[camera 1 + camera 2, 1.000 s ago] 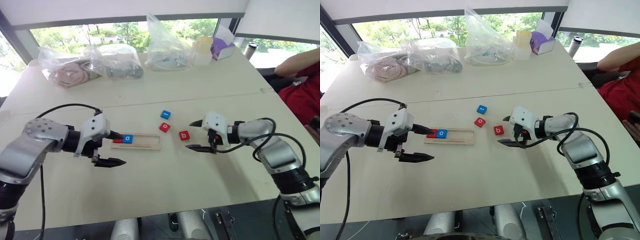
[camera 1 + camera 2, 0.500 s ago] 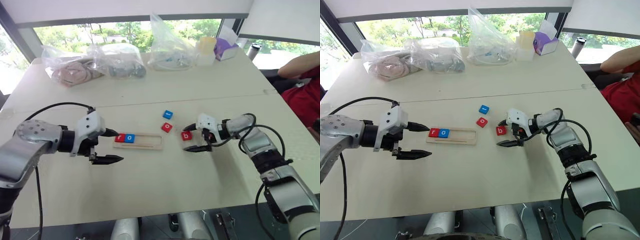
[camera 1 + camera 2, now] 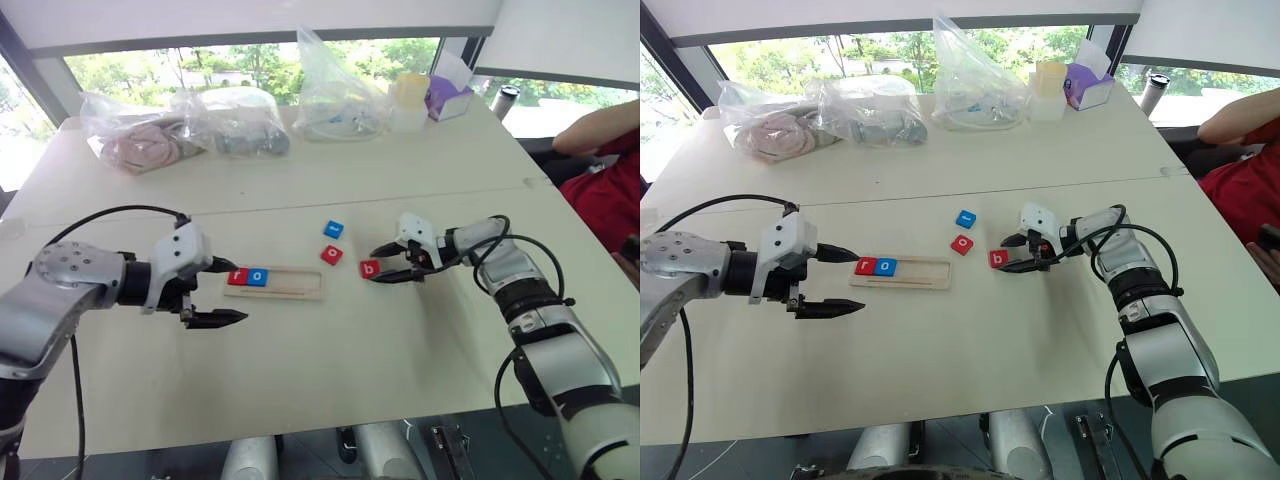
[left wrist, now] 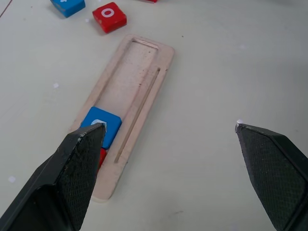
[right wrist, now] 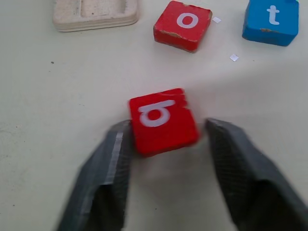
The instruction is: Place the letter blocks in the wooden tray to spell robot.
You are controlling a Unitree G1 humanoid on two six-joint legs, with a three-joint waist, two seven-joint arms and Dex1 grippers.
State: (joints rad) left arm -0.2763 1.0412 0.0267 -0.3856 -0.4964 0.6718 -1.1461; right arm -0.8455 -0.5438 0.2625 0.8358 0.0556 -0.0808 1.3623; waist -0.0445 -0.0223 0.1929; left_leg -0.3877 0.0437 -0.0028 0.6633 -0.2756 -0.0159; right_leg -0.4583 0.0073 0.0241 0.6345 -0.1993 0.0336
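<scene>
Change since earlier: right hand (image 3: 385, 266) has reached in across the table toward the red b block and its fingers have drawn in around it; the left hand has not shifted.
Left hand (image 3: 222, 292): middle left of the head view, hovering just left of the tray, its two black fingers spread as wide as they go and holding nothing.
Wooden tray (image 3: 295, 285): lying flat on the table (image 3: 320, 370) just left of centre; its right part is bare wood.
Red r block (image 3: 238, 277): seated in the tray's leftmost place.
Blue o block (image 3: 258, 277): in the tray, touching the r block on its right side.
Blue t block (image 3: 334, 229): loose on the table, up and to the right of the tray's right end.
Red o block (image 3: 331, 255): loose on the table, just below the t block and near the tray's right end.
Red b block (image 5: 162, 119): on the table right of the tray, between the right hand's fingertips; in the right wrist view one finger presses its side and the other stands just clear, and the block sits slightly tilted between them.
Right hand state: nearly closed about the b block; a firm hold cannot be told.
Plastic bags (image 3: 180, 128): along the far edge, upper left to upper centre.
Person's red sleeve (image 3: 605, 195): at the right edge.
</scene>
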